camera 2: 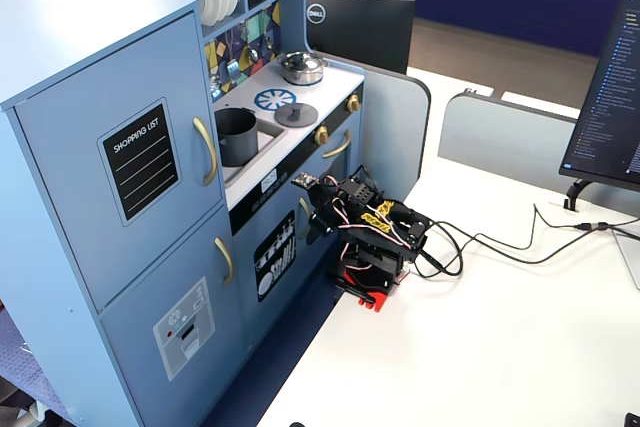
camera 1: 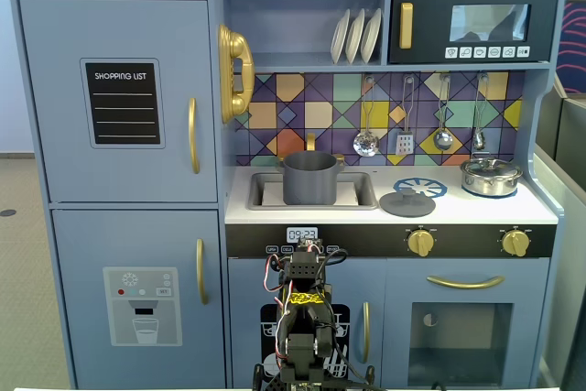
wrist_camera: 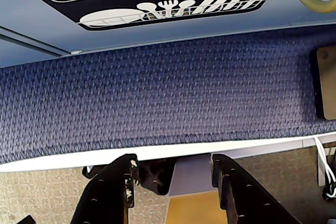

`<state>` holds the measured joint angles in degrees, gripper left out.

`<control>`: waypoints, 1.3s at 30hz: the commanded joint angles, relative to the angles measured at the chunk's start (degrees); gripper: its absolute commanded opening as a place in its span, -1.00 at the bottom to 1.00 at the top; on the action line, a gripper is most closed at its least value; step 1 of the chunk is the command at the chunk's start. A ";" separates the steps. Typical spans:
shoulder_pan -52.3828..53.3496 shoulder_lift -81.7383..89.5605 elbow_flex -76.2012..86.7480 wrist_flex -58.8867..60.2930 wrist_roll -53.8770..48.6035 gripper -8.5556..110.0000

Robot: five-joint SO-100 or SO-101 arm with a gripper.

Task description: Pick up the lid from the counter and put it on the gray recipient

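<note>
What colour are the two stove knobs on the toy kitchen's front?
Gold round stove knobs, clearest in a fixed view.

The lid (camera 1: 407, 202) lies on open counter with clear space above. The steel pot (camera 1: 491, 176) stands near; hanging utensils (camera 1: 404, 131) possibly crowd the rear.

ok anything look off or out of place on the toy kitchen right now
Only the dark gray lid: it lies flat on the counter beside the sink, while the gray pot stands uncovered in the sink. Nothing looks spilled, tipped or damaged.
</note>
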<state>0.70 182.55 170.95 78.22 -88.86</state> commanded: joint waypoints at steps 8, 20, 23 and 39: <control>1.85 -0.44 1.05 9.40 2.29 -0.86; 5.62 -13.97 -26.37 5.62 -3.08 -0.86; 9.67 -17.75 -37.18 1.67 -7.29 -0.86; 32.61 -23.82 -27.25 -69.96 -5.71 -0.77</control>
<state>29.00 160.93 142.91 18.19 -96.68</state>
